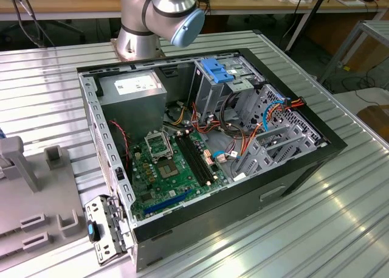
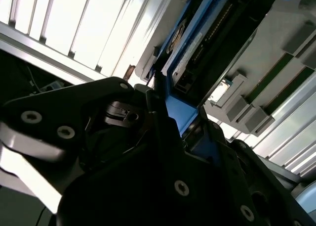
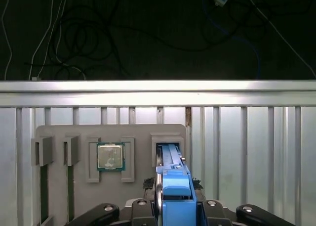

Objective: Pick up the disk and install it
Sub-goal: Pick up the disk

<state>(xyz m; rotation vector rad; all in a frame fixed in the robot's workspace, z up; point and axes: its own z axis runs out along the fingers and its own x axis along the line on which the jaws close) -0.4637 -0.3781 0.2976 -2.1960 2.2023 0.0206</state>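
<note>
Where the grey holder (image 3: 138,132) lies on the slatted metal surface (image 3: 237,152), the disk (image 3: 170,159) stands on its thin edge, its far end at a dark slot of that holder. The pincer (image 3: 175,192) is clamped on the disk's bright blue rail: in both wrist views the black fingers (image 2: 155,105) press against the blue plastic from either side, with no gap to be seen. In the second wrist view the disk's grey metal body and white label run away from the grip, framed by the blue rail. Whether the disk's end is inside the slot or just above it I cannot tell. In the holder's next pocket, just beside that slot, a square processor chip (image 3: 110,157) lies flat, apart from the disk. In the exterior view an open computer case (image 1: 292,168) lies on its side on the surface, with the holder on the exterior view's left of it. Inside the case are a green motherboard (image 1: 170,168), a grey power supply box (image 1: 134,89) and a blue caddy (image 1: 217,70) atop the metal drive cage (image 1: 209,98). The arm's base (image 1: 137,38) stands at the far side of the case
</note>
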